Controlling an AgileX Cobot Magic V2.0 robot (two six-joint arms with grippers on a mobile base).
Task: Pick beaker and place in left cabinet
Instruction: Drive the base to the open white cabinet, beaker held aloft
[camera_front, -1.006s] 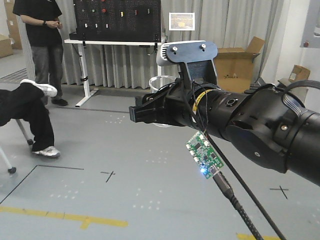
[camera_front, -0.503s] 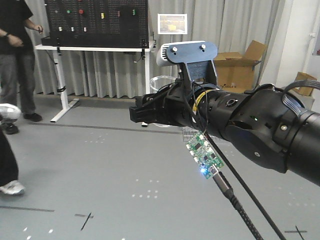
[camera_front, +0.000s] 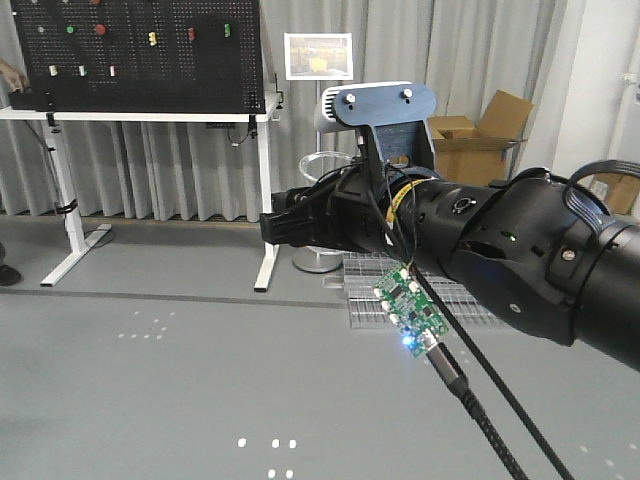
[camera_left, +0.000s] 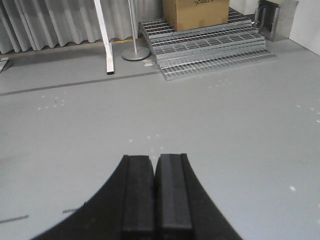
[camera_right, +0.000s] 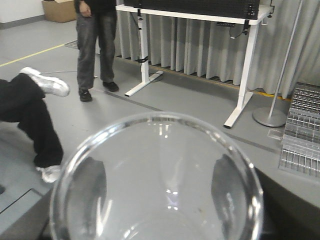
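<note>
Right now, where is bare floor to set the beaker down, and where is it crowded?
For the beaker, bare grey floor spreads ahead of the shut left gripper, bordered beyond by the white table leg and stacked metal grates. Crowded there: a cardboard box on the grates, a round stand base beside them.
</note>
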